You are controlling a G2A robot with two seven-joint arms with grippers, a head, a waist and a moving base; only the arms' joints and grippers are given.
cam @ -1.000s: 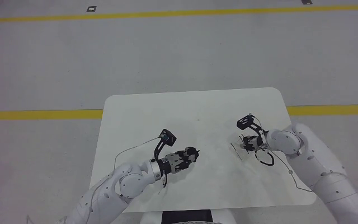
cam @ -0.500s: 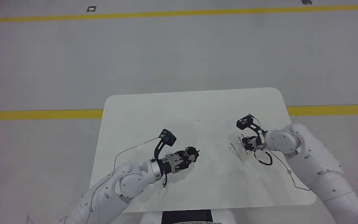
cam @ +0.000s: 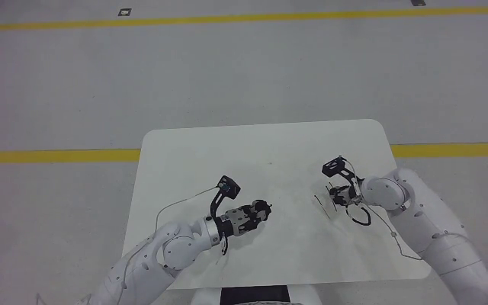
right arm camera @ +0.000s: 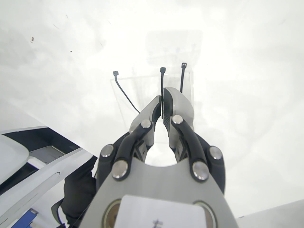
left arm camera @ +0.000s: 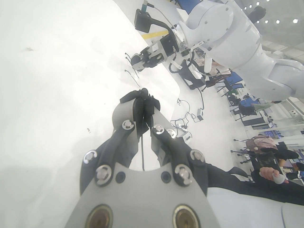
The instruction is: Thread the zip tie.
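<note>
White table (cam: pixel 229 152) | right claw (right arm camera: pixel 162 96) pinching zip tie (right arm camera: pixel 162 77), edged inward | left claw (left arm camera: pixel 143 98) closed, unmoved

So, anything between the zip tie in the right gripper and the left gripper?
Another zip tie. The right gripper is shut on the middle zip tie, and in the top view another black one lies between it and the left gripper.

left gripper (left arm camera: pixel 143 100) pinched closed over white table (left arm camera: pixel 59 48), right gripper (left arm camera: pixel 134 63) beyond beside a black zip tie (left arm camera: pixel 128 58).
</note>
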